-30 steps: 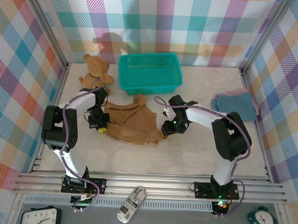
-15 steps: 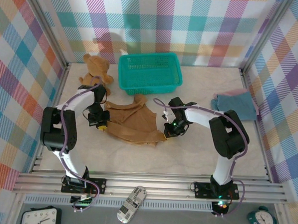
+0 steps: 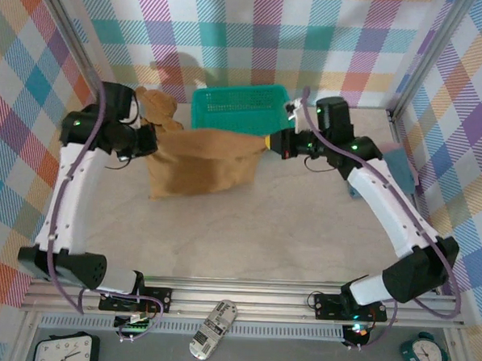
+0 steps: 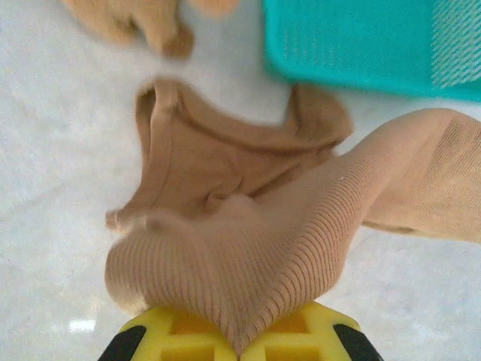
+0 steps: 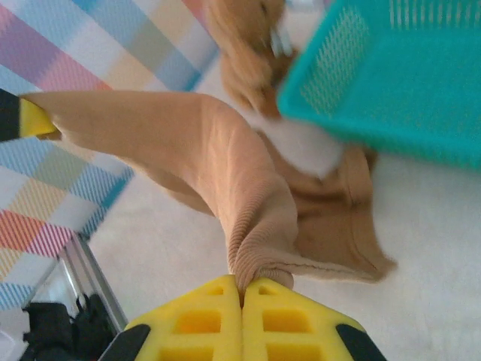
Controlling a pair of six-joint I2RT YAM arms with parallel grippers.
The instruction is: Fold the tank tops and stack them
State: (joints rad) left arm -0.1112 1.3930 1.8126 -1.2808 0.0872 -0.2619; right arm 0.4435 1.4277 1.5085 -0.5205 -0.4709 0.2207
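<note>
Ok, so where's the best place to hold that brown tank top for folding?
By its two bottom hem corners, one from each side, as now: the left gripper pinches one bunched corner, the right gripper the other. Stretched between them, the ochre brown tank top hangs in loose folds.
</note>
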